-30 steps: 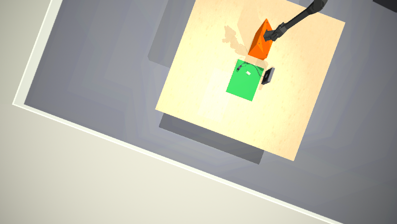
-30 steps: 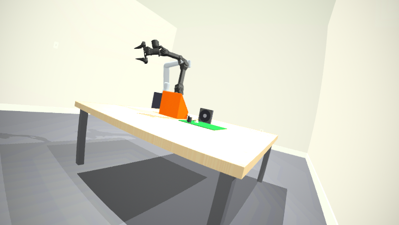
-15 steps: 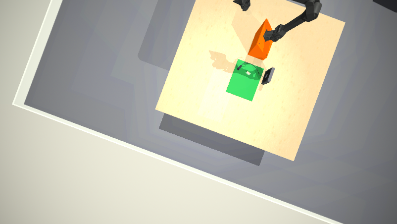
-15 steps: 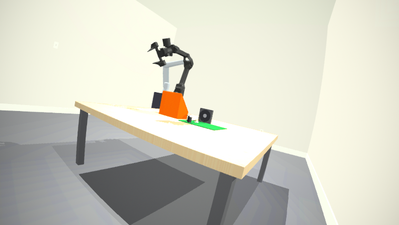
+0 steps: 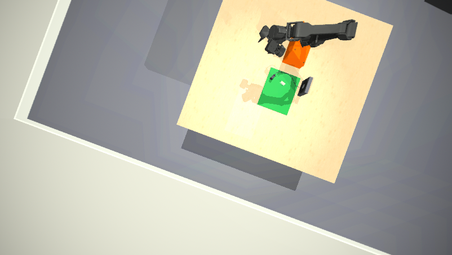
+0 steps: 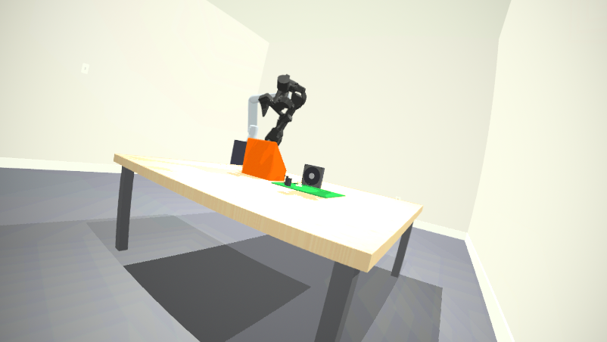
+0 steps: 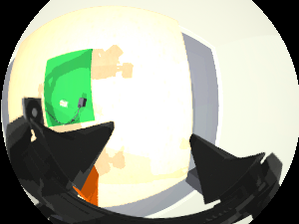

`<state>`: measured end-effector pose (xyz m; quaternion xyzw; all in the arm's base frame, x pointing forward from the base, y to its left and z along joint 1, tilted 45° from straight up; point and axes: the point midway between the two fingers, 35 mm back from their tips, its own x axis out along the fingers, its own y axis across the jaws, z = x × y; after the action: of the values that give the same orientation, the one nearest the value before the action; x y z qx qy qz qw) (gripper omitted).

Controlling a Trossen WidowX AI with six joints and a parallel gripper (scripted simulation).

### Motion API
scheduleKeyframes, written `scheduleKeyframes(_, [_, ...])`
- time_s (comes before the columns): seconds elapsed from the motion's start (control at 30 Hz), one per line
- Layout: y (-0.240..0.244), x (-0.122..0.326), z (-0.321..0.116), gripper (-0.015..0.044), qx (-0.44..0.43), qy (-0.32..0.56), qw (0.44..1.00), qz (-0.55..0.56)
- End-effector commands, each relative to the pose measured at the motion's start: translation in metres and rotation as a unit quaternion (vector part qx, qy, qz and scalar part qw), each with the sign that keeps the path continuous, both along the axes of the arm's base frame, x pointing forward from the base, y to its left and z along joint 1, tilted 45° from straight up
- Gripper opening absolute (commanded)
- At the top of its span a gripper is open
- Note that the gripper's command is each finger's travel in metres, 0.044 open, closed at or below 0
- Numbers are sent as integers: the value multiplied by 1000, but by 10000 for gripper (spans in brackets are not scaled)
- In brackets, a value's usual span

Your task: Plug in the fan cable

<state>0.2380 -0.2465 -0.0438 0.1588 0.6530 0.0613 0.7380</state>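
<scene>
High above the bench [image 6: 238, 199], the tool [image 6: 276, 99] hangs with its jaws spread wide and nothing between them. From the wrist view the two dark fingers stand far apart at the lower corners, with pale wood showing in the gap. Seen from the top, the arm [image 5: 319, 31] stretches across the far part of the bench and folds back over the orange base block [image 5: 296, 54], with the tool [image 5: 269, 39] just past the block's edge and well apart from everything on the wood.

Below it, the green board [image 5: 277, 95] lies flat near the middle of the bench. A small white patch [image 5: 282, 83], which looks like the fan header, sits on the board's upper part. The plug [image 5: 271, 77], a small dark piece, rests near the board's corner closest to the orange block, apart from the white patch; in the exterior view it shows as a little dark block [image 6: 287, 180] standing at the board's left end. A thin dark cable [image 5: 292, 79] curves from it across the board's edge toward the fan [image 5: 305, 86], which stands upright on the bench just beside the board. In the exterior view the fan [image 6: 312, 175] faces the camera, its round hub visible, behind the green strip of the board [image 6: 314, 191].

The plug lies on the board, just inside its edge near the corner.
</scene>
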Motion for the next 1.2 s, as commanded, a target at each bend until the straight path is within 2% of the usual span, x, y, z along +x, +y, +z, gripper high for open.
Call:
scheduleKeyframes(0.0, [71, 25, 1, 440, 96, 31, 995, 3])
scheduleKeyframes(0.23, [177, 42, 15, 440, 222, 121, 968, -1])
scheduleKeyframes(0.57, [186, 42, 15, 440, 229, 129, 965, -2])
scheduleKeyframes(0.83, [252, 35, -53, 440, 231, 129, 964, -1])
scheduleKeyframes(1.17, [256, 34, -56, 440, 231, 129, 964, -1])
